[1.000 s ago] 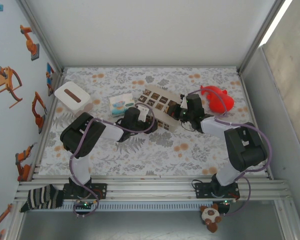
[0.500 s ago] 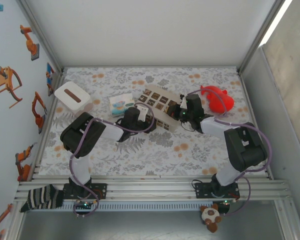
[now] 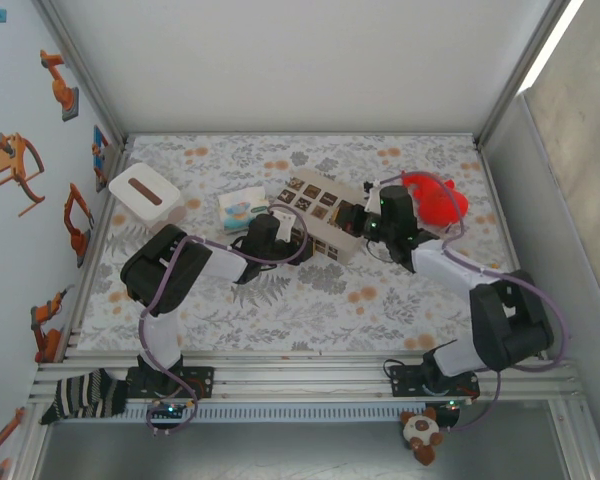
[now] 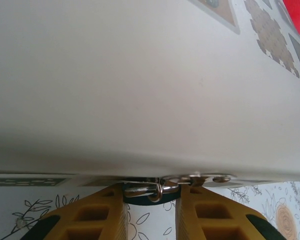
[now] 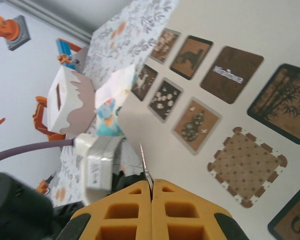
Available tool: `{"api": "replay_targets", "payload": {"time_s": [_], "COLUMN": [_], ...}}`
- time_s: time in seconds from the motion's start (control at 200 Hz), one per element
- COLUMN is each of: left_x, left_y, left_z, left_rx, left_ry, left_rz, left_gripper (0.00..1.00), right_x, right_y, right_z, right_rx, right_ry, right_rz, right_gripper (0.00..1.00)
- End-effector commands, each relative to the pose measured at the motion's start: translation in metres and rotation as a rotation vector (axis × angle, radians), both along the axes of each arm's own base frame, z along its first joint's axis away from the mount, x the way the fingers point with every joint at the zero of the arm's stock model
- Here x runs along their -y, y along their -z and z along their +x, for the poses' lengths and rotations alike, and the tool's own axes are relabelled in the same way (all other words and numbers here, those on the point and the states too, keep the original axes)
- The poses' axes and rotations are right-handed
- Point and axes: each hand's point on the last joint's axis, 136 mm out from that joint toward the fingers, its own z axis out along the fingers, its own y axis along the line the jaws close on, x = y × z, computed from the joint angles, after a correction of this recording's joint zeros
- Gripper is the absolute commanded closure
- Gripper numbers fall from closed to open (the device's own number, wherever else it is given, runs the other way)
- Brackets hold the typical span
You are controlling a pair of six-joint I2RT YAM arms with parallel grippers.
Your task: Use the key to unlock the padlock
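The padlock (image 4: 146, 189) shows its silver shackle and a dark body low against the side of a white box (image 4: 140, 75). My left gripper (image 4: 150, 194) is closing on the padlock, one yellow finger on each side of it. In the top view the left gripper (image 3: 288, 232) sits at the box's near-left side. My right gripper (image 5: 151, 186) is shut on the key (image 5: 145, 165), whose thin metal blade sticks out edge-on from the fingertips. The right gripper (image 3: 352, 222) hovers at the right end of the box (image 3: 320, 212), pointing toward the left gripper.
The box top carries several patterned brown cards (image 5: 232, 77). A red plush toy (image 3: 435, 198) lies right of the right arm. A white tissue box (image 3: 145, 195) and a tissue packet (image 3: 242, 208) lie left of the box. The left arm's wrist camera block (image 5: 97, 160) is close ahead of the key.
The right arm has swung its elbow out to the right and its wrist has shifted slightly right. The left arm has not visibly moved.
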Motion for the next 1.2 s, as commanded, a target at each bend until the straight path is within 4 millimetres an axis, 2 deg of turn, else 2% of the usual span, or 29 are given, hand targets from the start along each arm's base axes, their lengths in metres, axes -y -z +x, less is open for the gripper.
{"api": "replay_targets", "payload": {"time_s": [0.0,0.125,0.291,0.396,0.596,0.681,0.862,1.037,1.192], "left_x": [0.016,0.02,0.022,0.026,0.034,0.034,0.039,0.041,0.04], "left_y": [-0.037,-0.039,-0.044,-0.048,-0.06,-0.063,-0.075,-0.083,-0.088], "left_z": [0.002,-0.006,-0.013,-0.015,-0.017,-0.015,-0.017,-0.017,-0.017], "left_rx": [0.006,-0.061,-0.154,-0.204,-0.235,-0.253,-0.299,-0.307,-0.308], "left_ry": [0.011,0.029,0.01,0.0,0.003,-0.01,-0.012,-0.014,-0.021], "left_rz": [-0.098,-0.075,-0.103,-0.121,-0.133,-0.141,-0.18,-0.179,-0.172], "left_gripper": [0.76,0.76,0.77,0.8,0.81,0.82,0.83,0.84,0.84], "right_x": [0.011,0.026,0.034,0.036,0.035,0.031,0.023,0.008,0.004], "right_y": [-0.001,0.006,0.021,0.031,0.065,0.078,0.09,0.095,0.097], "right_z": [-0.025,-0.06,-0.099,-0.113,-0.132,-0.134,-0.119,-0.104,-0.092], "right_rx": [0.044,0.092,0.173,0.232,0.308,0.339,0.396,0.451,0.514], "right_ry": [-0.028,-0.054,-0.101,-0.114,-0.149,-0.152,-0.108,-0.13,-0.12], "right_rz": [-0.066,-0.121,-0.144,-0.159,-0.28,-0.324,-0.363,-0.399,-0.444], "right_gripper": [1.0,1.0,1.0,1.0,1.0,1.0,1.0,1.0,1.0]}}
